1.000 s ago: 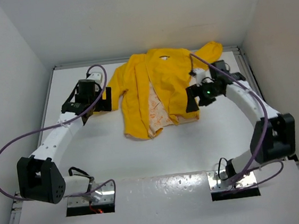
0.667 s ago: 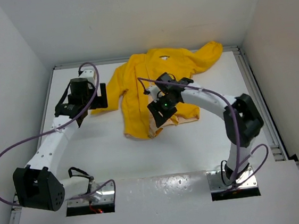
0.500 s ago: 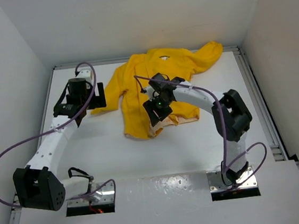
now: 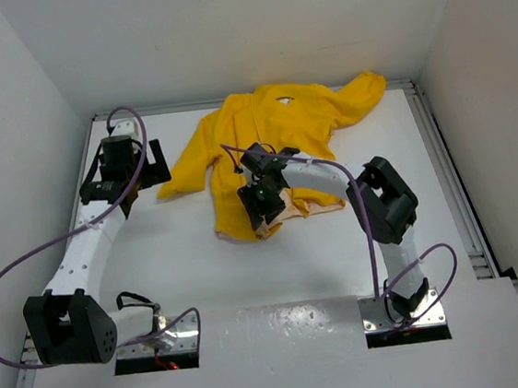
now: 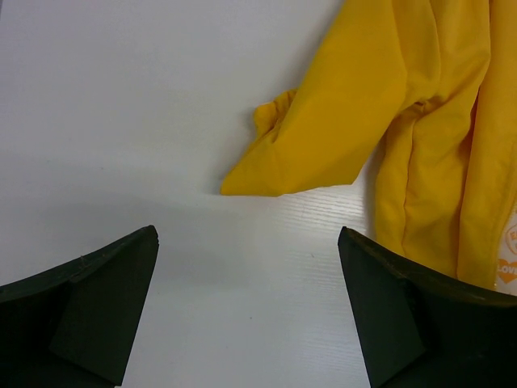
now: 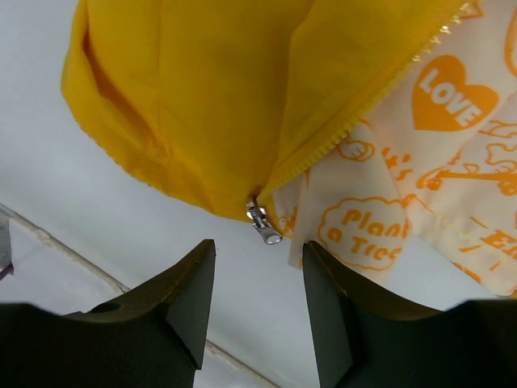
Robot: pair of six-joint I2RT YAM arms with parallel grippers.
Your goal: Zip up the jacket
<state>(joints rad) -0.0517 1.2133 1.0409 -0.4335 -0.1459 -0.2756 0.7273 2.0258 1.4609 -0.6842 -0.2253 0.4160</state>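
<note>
The yellow jacket [image 4: 280,127] lies open at the back middle of the table, its pale orange-printed lining [image 6: 420,178] showing. My right gripper [image 4: 261,210] hovers over the jacket's bottom hem, jaws open. In the right wrist view the silver zipper pull [image 6: 264,225] hangs at the hem just beyond the gap between my fingers [image 6: 257,303], untouched. My left gripper [image 4: 149,164] is open and empty, left of the jacket's left sleeve. The sleeve cuff [image 5: 258,174] shows in the left wrist view ahead of the open fingers [image 5: 246,315].
The white table [image 4: 182,258] is bordered by a raised rail [image 4: 446,165] on the right and by white walls. A table edge seam [image 6: 97,271] shows in the right wrist view. Purple cables loop from both arms.
My right arm swung left across the jacket, from its right side to the bottom hem near the zipper pull. My left gripper moved back and to the left, away from the sleeve.
</note>
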